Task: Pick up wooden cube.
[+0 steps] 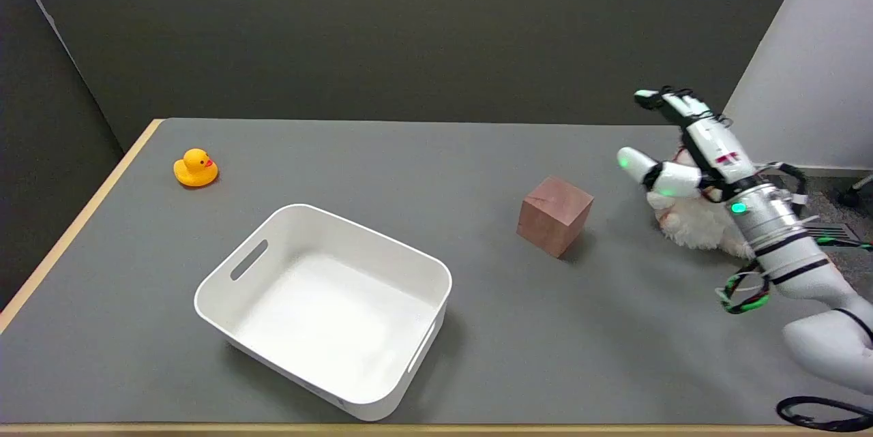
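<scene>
**Right hand open beside cube, no contact**

Cube [554, 215]: reddish-brown wood, matte, faint grain line on top face, sharp edges. Sits flat on the table [477, 157], one corner turned toward the camera, right of centre. Casts a short shadow to its right.

Right hand [682, 157]: white shells with black joints, green lights glowing at a fingertip and at the wrist. Fingers are spread apart and hold nothing. It is raised to the right of the cube, near but apart from it, with one finger pointing left toward the cube and the others stretched up and away. Metal wrist cuff and cables trail toward the lower right.

Plush [696, 225]: white, fluffy, lying on the table directly behind and under the hand; mostly hidden, shape not clear.

Bin [286, 232]: white, smooth plastic, rounded rectangular, slot handles in the walls, front left of the cube, well apart.

Duck [196, 168]: yellow, glossy rubber, orange beak, far left near the table's wooden edge.

Table surface: grey, matte, light wood trim.
</scene>
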`<state>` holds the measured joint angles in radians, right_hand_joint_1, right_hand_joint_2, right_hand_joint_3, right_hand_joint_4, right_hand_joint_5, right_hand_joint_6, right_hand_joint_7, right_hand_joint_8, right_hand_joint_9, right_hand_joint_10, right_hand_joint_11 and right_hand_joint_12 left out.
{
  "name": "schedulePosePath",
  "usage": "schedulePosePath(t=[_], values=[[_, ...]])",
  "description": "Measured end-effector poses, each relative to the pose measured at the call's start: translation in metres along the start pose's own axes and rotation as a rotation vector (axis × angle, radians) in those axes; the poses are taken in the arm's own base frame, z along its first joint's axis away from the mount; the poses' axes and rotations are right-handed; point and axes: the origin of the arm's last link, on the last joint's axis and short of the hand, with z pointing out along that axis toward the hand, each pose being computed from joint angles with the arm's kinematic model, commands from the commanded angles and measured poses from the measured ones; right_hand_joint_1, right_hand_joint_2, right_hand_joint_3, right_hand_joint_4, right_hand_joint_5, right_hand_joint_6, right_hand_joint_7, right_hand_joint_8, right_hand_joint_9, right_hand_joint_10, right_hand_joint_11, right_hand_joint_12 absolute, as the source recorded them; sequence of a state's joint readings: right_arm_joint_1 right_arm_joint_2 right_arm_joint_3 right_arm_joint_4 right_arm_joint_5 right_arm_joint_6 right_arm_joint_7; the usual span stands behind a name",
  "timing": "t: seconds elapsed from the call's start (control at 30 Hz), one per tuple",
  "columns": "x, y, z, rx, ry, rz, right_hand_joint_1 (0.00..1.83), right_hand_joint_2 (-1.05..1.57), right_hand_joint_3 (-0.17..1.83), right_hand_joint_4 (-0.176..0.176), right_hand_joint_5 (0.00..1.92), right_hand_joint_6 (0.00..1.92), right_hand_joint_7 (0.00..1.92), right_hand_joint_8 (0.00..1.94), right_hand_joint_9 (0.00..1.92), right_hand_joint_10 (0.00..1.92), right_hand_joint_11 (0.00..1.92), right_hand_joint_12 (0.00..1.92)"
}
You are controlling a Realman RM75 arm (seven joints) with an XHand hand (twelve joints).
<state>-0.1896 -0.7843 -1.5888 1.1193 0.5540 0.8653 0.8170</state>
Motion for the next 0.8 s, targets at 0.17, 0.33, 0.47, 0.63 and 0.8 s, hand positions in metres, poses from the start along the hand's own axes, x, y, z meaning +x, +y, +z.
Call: schedulePosePath(t=[0.17, 0.33, 0.47, 0.63, 0.8], values=[[-0.018, -0.025, 0.002, -0.013, -0.036, -0.073, 0.37, 0.65, 0.72, -0.135, 0.23, 0.44, 0.3, 0.43, 0.05, 0.81, 0.0, 0.71], [-0.039, -0.055, 0.0, -0.023, -0.055, -0.164, 0.37, 0.65, 0.73, -0.135, 0.24, 0.46, 0.33, 0.47, 0.09, 0.85, 0.0, 0.71], [-0.053, -0.081, -0.004, -0.013, -0.049, -0.217, 0.37, 0.65, 0.73, -0.136, 0.24, 0.46, 0.33, 0.48, 0.1, 0.86, 0.0, 0.7], [-0.065, -0.113, -0.012, -0.003, -0.018, -0.252, 0.4, 0.63, 0.8, -0.14, 0.23, 0.48, 0.31, 0.51, 0.11, 0.83, 0.0, 0.67], [-0.072, -0.135, -0.019, -0.017, 0.011, -0.27, 0.37, 0.65, 0.72, -0.137, 0.24, 0.45, 0.33, 0.48, 0.1, 0.86, 0.0, 0.67]])
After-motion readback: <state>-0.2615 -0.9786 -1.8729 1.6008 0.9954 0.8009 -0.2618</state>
